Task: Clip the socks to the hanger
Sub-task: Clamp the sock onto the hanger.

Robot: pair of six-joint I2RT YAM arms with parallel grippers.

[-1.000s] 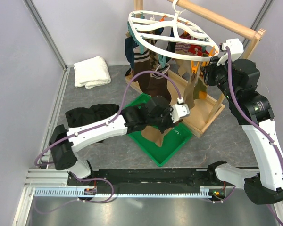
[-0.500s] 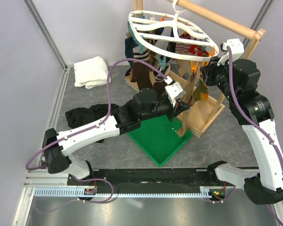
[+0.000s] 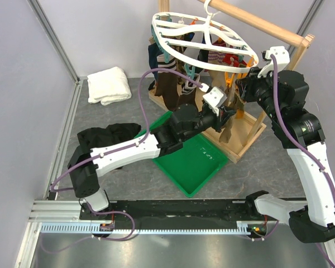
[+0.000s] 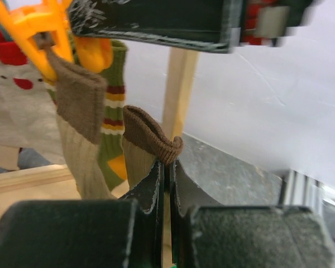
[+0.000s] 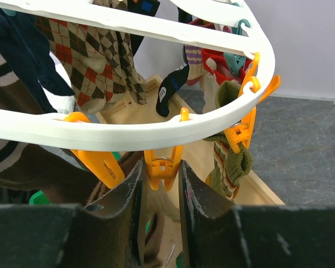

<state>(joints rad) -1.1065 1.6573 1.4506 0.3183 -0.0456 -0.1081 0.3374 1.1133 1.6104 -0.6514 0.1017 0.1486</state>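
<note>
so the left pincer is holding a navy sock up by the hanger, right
Not navy. The left wrist view shows the left pincer shut on a tan sock with a brown cuff, held up by the hanger.

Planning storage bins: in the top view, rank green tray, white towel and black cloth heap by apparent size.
Largest: green tray.
Then black cloth heap and white towel: they look alike and the heap is partly hidden, so unranked.
</note>
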